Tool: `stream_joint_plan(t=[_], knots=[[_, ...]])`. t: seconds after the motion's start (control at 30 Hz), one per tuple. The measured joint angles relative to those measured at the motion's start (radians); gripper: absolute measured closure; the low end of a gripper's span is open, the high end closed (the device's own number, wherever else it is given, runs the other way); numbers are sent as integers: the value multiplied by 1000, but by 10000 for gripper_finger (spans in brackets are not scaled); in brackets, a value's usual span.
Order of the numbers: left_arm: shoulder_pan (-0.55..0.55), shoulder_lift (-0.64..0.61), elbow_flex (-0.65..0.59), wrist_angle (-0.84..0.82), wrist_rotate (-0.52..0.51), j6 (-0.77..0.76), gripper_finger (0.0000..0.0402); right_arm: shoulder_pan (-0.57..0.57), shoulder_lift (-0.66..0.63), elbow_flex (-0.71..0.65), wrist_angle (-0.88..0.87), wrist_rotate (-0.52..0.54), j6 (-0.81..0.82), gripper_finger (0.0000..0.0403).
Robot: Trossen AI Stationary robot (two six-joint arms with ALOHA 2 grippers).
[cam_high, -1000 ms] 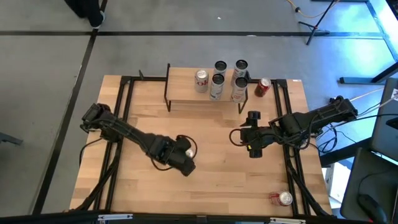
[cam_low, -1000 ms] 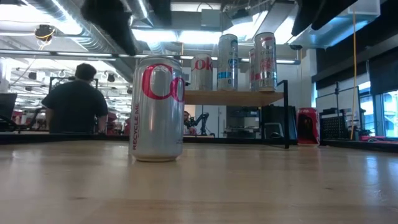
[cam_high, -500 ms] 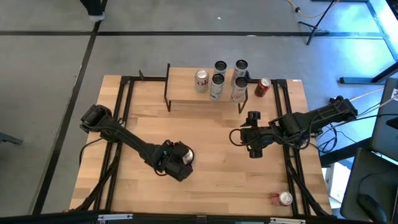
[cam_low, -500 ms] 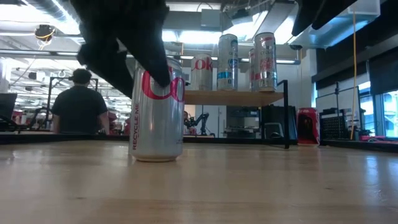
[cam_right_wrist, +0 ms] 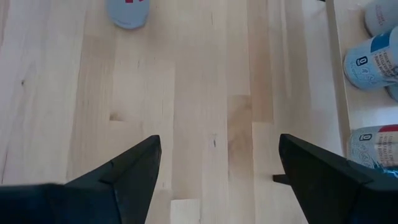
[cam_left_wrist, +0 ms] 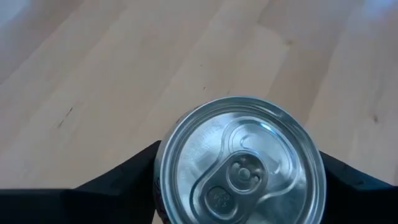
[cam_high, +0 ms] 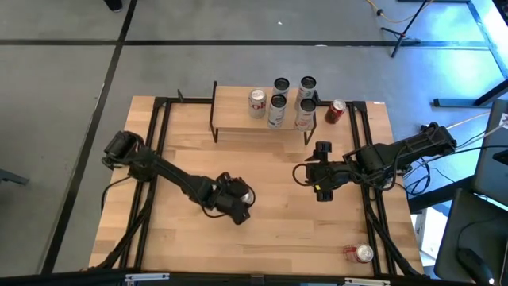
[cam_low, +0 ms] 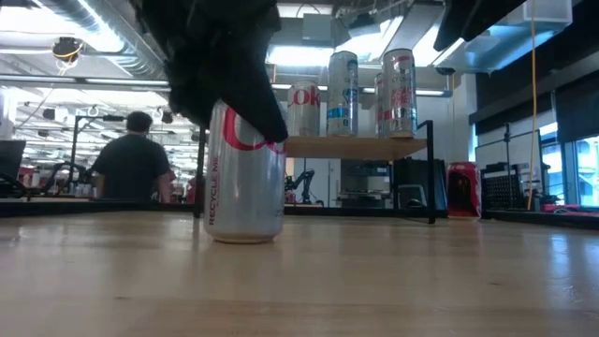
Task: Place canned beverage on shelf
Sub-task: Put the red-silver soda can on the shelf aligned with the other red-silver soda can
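Note:
A silver can (cam_high: 246, 193) stands upright on its base on the wooden table, left of centre, and fills the low view as the silver can (cam_low: 245, 187). My left gripper (cam_high: 236, 200) has come down on it from above and is shut on it; its gripper (cam_left_wrist: 239, 152) shows a finger on each side of the can's top (cam_left_wrist: 239, 165). The shelf (cam_high: 238, 121) at the far edge carries several cans. My right gripper (cam_high: 321, 171) hangs open above the table, right of centre, with nothing between its fingers (cam_right_wrist: 134, 168). My left gripper pinches the can's upper wall just under the rim (cam_left_wrist: 160, 163) between its two fingers, one on each opposite side. The fingers slant down from the table's left and far side. The can stays upright with its base (cam_low: 243, 236) on the table.
A red can (cam_high: 336, 110) lies on the table right of the shelf, and another red can (cam_high: 361, 253) lies near the front right corner. Black frame rails (cam_high: 159, 151) run along both table sides. A person (cam_low: 131, 164) sits in the room behind.
My left gripper has sunk onto the silver can, rolled about its pointing line and taken hold of the can's top. The can has slid a little toward the table's right edge, staying upright on the table.

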Motion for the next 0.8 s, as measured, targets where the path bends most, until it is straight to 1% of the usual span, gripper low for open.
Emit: stream_joint_plan(t=[0.13,0.23,0.3,0.4,0.5,0.57,0.67,0.73,0.8], knots=[[47,-32,11,-19,77,125,131,0,0,0,0,7,53,91],[89,-75,60,-21,98,246,131,0,-2,0,-4,-3,123,91],[120,-112,102,-9,119,334,131,0,-5,0,-14,-53,170,91],[172,-141,177,-27,188,448,131,0,-18,0,-18,-123,226,91],[229,-142,287,-100,231,529,131,0,-47,0,-24,-152,239,91],[275,-142,374,-172,242,565,131,0,-73,0,-34,-151,237,91],[349,-135,482,-302,228,600,130,0,-117,0,-70,-126,188,91],[400,-132,526,-358,234,615,128,0,-149,0,-87,-82,164,91],[451,-132,562,-379,235,647,128,-2,-176,0,-98,-16,151,91]])
